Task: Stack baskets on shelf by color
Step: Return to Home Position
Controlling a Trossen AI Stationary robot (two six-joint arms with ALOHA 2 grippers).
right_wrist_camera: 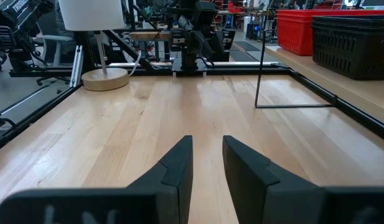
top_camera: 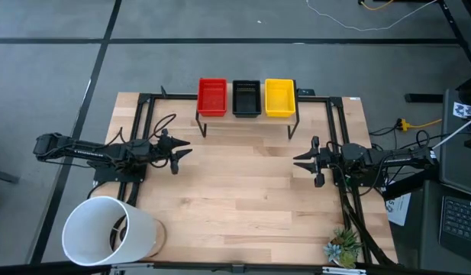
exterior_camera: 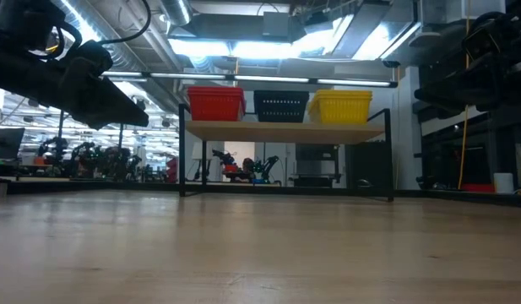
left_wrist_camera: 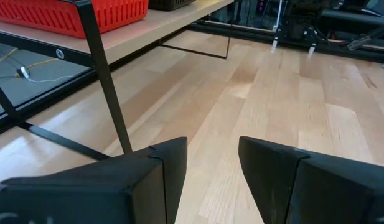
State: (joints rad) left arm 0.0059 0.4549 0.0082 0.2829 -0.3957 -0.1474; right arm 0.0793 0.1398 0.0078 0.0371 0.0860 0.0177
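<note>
The red baskets [top_camera: 212, 97], black baskets [top_camera: 246, 98] and yellow baskets [top_camera: 279, 98] sit side by side on the shelf [exterior_camera: 285, 131], which stands at the middle of the tabletop's [top_camera: 243, 198] far edge. Red is nearest the left edge and yellow nearest the right. From above each colour reads as a single tray, and from table height the mesh walls blur together, so how many are nested in each pile cannot be counted. The right wrist view shows only part of the red and black piles, cut by the frame, and the yellow ones not at all. The left hand [top_camera: 183, 155] hangs over the tabletop toward the left edge, released, its two fingers [left_wrist_camera: 170, 168] apart with only bare wood between them. The right hand [top_camera: 305, 161] hangs toward the right edge, facing the left one and well apart from it. It is also released, its fingers [right_wrist_camera: 179, 165] a narrow gap apart and holding nothing. From table height both arms are only dark shapes in the upper corners, and only the left hand can be picked out. White lettering runs along the left arm but is too small to read, and white marks on both hands' housings are cut off at the frame edge. At the near left corner a white cylinder [top_camera: 105, 229] over a round wooden base hides the wood under it. At the near right corner a small plant [top_camera: 343, 246] is partly cut off.
</note>
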